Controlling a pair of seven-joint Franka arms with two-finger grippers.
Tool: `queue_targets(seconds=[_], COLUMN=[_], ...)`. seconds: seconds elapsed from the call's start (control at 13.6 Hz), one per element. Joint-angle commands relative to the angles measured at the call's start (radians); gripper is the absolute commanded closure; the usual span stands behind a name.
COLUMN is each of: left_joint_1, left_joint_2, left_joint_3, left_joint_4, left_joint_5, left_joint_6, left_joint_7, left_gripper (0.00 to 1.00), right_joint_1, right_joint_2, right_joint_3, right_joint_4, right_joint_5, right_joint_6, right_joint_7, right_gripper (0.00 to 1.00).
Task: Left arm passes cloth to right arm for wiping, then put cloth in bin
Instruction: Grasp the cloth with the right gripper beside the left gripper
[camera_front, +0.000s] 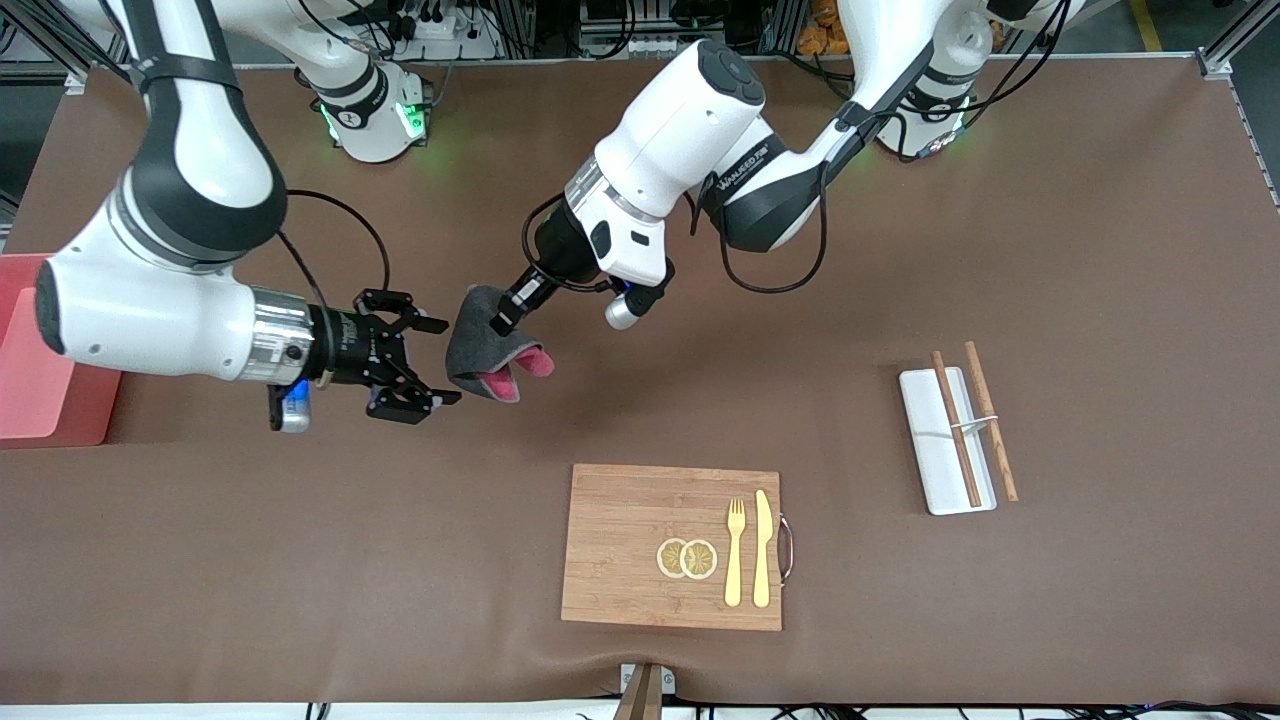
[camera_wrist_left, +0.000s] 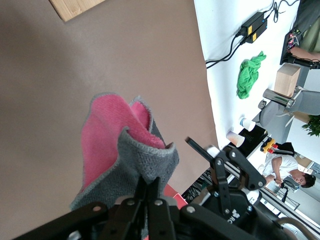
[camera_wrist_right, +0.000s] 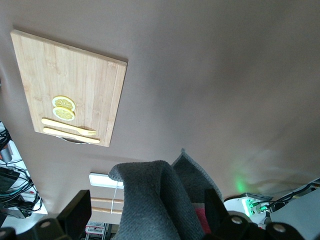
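Handover in progress: passing the cloth (camera_front: 488, 348) from left gripper (camera_front: 503, 318) to right gripper (camera_front: 405, 362), in the air above the bare desk (camera_front: 300, 520).

Holding the cloth pinched between fully closed left fingers (camera_wrist_left: 150, 197), grey face outward, pink reverse showing at the hanging folds. Presenting right fingers (camera_wrist_right: 75, 215) spread wide, empty, just beside the cloth and not yet straddling its nearest fold. Advancing the right gripper until a thick grey fold sits deep between both fingers, clear of the left fingertips; closing firmly on several layers, not on a loose edge. Keeping the left pinch until the right grip is judged secure, then opening and retreating straight. Bin (camera_front: 40, 350) waiting at the right arm's end of the desk; wooden board (camera_front: 640, 500) lying nearer the front camera.
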Motion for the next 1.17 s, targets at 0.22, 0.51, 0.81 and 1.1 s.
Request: queue_targets(seconds=[0.22, 0.51, 0.81, 1.1], left_joint_1=[-0.017, -0.021, -0.011, 0.037], left_joint_2=[0.03, 0.035, 0.016, -0.055], left_joint_3=[0.009, 0.009, 0.009, 0.028], left_joint_4=[0.03, 0.03, 0.025, 0.016], left_joint_5=[-0.015, -0.015, -0.005, 0.017], left_joint_6=[0.011, 0.011, 0.002, -0.131], left_joint_7=[-0.006, -0.007, -0.01, 0.002], left_gripper=[1.0, 1.0, 0.0, 0.0], right_joint_1=[0.03, 0.034, 0.045, 0.022], right_joint_2=[0.024, 0.026, 0.033, 0.039], right_joint_3=[-0.007, -0.005, -0.007, -0.008], right_joint_4=[0.012, 0.013, 0.013, 0.006], right_joint_5=[0.054, 0.054, 0.039, 0.015], right_joint_6=[0.024, 0.024, 0.027, 0.021], right_joint_7=[0.016, 0.003, -0.051, -0.175], right_gripper=[0.87, 1.0, 1.0, 1.0])
